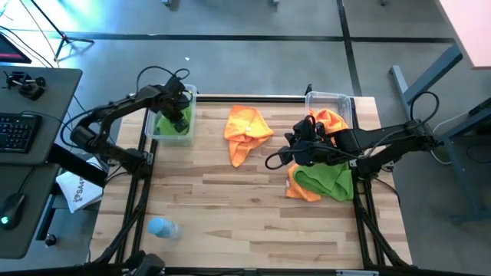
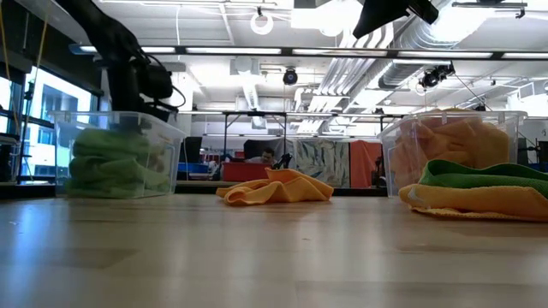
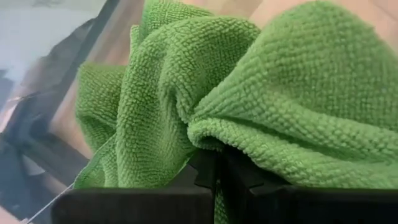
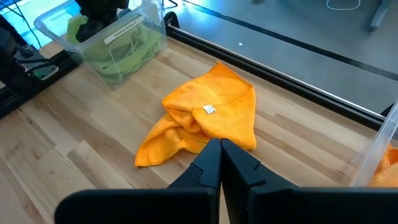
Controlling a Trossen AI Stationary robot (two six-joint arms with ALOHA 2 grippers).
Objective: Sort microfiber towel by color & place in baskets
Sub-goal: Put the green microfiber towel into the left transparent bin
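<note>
The left clear basket (image 1: 148, 132) holds green towels (image 2: 111, 162). My left gripper (image 1: 179, 110) is down inside it, shut on a green towel (image 3: 186, 81). The right clear basket (image 1: 328, 97) holds orange towels (image 2: 449, 145). One orange towel (image 1: 247, 132) lies bunched on the table's middle; it also shows in the right wrist view (image 4: 202, 121). A green towel (image 1: 330, 180) lies on top of an orange one (image 1: 301, 188) at the right. My right gripper (image 1: 294, 150) is shut and empty, above the table just left of that pile. My left gripper pinches a bulging fold of the green towel (image 3: 214, 134) between its two fingers, with green cloth showing in the gap between them. It comes from above, into the basket. The towel rests bunched on the other green cloth in the basket.
A small pale blue bottle (image 1: 163, 228) lies near the table's front left. A desk with a keyboard (image 1: 17, 132) stands beyond the left edge. Bare wood (image 1: 245, 207) lies between the middle orange towel and the near edge.
</note>
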